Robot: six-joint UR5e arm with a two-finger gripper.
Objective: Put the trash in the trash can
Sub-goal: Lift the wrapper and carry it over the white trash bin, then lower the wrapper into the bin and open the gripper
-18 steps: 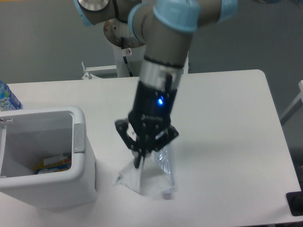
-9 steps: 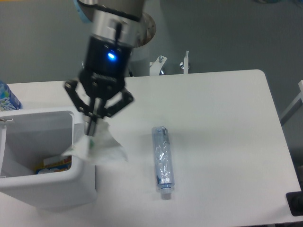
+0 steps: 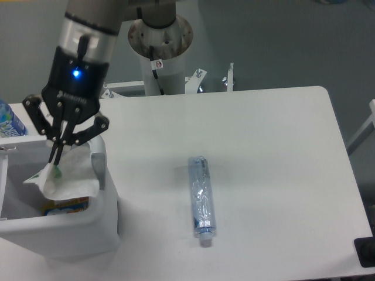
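Observation:
My gripper [image 3: 55,163] hangs over the white trash can [image 3: 99,234] at the left, shut on a crumpled white wrapper [image 3: 67,178] that dangles above the bin's opening. A second piece of trash, a flattened clear bluish bottle [image 3: 201,194], lies lengthwise on the table to the right of the can, well apart from the gripper. Inside the can some yellow and blue packaging [image 3: 64,206] shows beneath the wrapper.
An upright blue-labelled bottle [image 3: 8,121] stands at the far left edge behind the can. The arm's pedestal [image 3: 159,52] rises at the table's back. A dark object [image 3: 364,252] sits at the bottom right corner.
The gripper has carried the white wrapper leftward from beside the flattened bottle, past the can's right wall, to above the can's opening. The flattened bottle stays on the table.

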